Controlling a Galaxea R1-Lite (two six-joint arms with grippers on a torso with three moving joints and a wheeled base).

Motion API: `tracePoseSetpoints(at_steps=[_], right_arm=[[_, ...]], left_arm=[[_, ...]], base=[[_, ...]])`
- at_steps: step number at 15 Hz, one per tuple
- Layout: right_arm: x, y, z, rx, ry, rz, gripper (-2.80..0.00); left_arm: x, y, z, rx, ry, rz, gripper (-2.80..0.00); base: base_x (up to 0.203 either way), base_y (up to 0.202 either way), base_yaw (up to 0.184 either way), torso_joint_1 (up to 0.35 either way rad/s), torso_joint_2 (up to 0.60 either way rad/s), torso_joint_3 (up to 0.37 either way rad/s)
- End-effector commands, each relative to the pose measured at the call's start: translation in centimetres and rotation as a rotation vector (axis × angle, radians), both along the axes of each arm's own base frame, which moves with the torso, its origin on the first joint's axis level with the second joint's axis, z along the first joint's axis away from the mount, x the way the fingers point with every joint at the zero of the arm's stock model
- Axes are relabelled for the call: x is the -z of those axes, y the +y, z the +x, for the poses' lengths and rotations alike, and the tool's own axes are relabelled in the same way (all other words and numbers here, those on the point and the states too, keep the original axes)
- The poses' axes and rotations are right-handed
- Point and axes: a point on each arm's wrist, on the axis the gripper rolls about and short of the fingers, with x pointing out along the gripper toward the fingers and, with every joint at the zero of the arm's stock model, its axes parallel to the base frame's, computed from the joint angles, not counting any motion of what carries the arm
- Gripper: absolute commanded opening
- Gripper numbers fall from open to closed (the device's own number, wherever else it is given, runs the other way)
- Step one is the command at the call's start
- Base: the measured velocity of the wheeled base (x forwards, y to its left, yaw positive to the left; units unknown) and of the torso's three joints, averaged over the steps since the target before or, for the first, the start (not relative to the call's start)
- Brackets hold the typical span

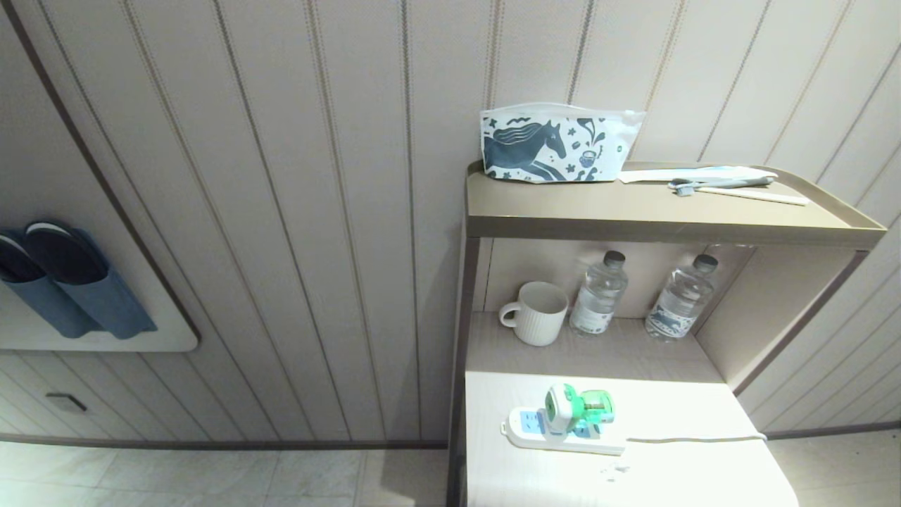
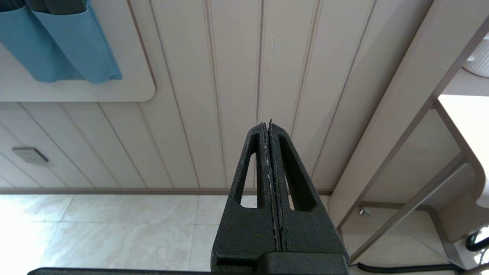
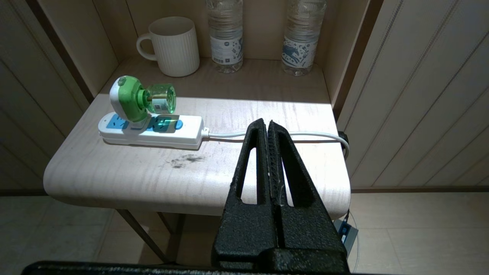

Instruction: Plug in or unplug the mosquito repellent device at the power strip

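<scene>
The mosquito repellent device, white and green with a translucent green bottle, sits plugged into the power strip on the low white tabletop. The strip's white cord runs off toward the table's right edge. My right gripper is shut and empty, held in front of the table's near edge, well short of the strip. My left gripper is shut and empty, off to the table's left, facing the panelled wall. Neither arm shows in the head view.
A white ribbed mug and two clear water bottles stand at the back of the lower shelf. A horse-print pouch and a toothbrush lie on the top shelf. Blue slippers hang on the wall at left.
</scene>
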Motion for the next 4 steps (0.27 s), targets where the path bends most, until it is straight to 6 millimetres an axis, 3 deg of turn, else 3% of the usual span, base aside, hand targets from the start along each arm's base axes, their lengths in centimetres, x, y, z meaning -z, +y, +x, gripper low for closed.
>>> tracePoseSetpoints(at_steps=[1,4], right_arm=[[0.00,-0.01,0.01,0.005,0.001,0.006,-2.80],[0.00,-0.01,0.01,0.005,0.001,0.009,-2.80]], left_arm=[[0.00,0.00,0.01,-0.001,0.001,0.000,-2.80],[0.00,0.00,0.00,-0.001,0.001,0.000,-2.80]], base=[[0.000,0.000,0.000,0.000,0.00,0.000],[0.000,0.000,0.000,0.000,0.00,0.000]])
